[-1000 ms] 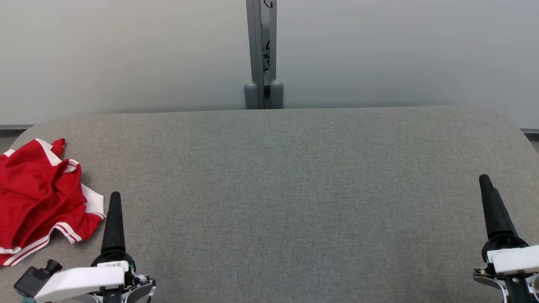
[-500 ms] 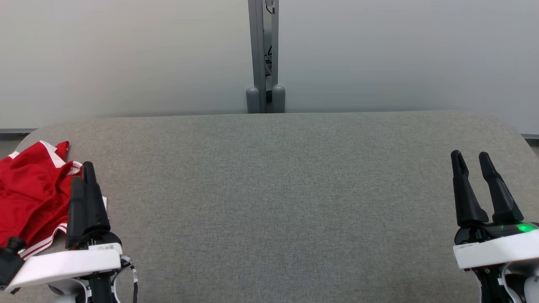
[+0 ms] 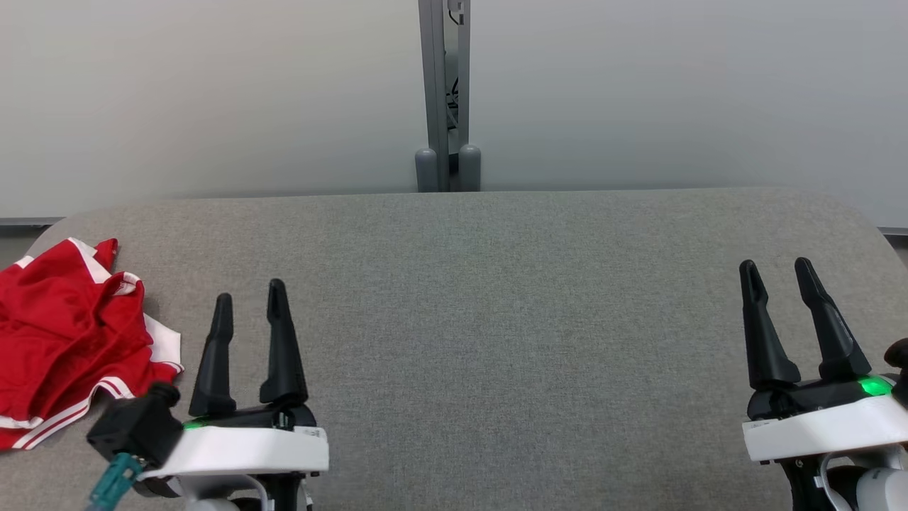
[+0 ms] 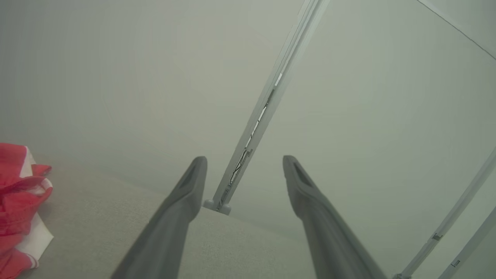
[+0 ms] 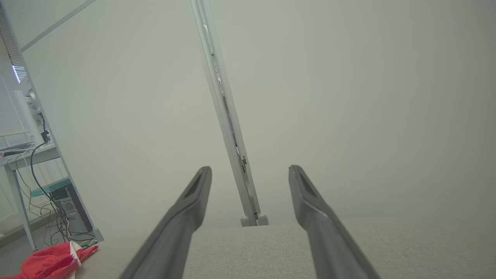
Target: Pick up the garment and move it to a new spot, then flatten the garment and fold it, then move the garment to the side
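Head view: the garment [image 3: 67, 333], red with white trim, is lying crumpled at the 9 o'clock edge of the grey bench [image 3: 496, 319]. The left fingers [image 3: 280, 341] are standing released and empty at 7 o'clock, near the garment but apart from it. The right fingers [image 3: 760, 326] are standing released and empty at 4 o'clock.

Left wrist view: the left fingers [image 4: 172, 224] are standing wide apart, and the garment [image 4: 19, 201] is lying at 8 o'clock.

Right wrist view: the right fingers [image 5: 180, 224] are standing wide apart, and the garment [image 5: 50, 263] is lying at 8 o'clock.

our left gripper [image 3: 250, 291] and right gripper [image 3: 776, 264], long tapered black fingers [image 3: 282, 341], chunky white wrist shells [image 3: 241, 451], tiny green lights [image 3: 874, 385], we also spot a black camera nub [image 3: 135, 429], teal cable [image 3: 113, 482] on the left one
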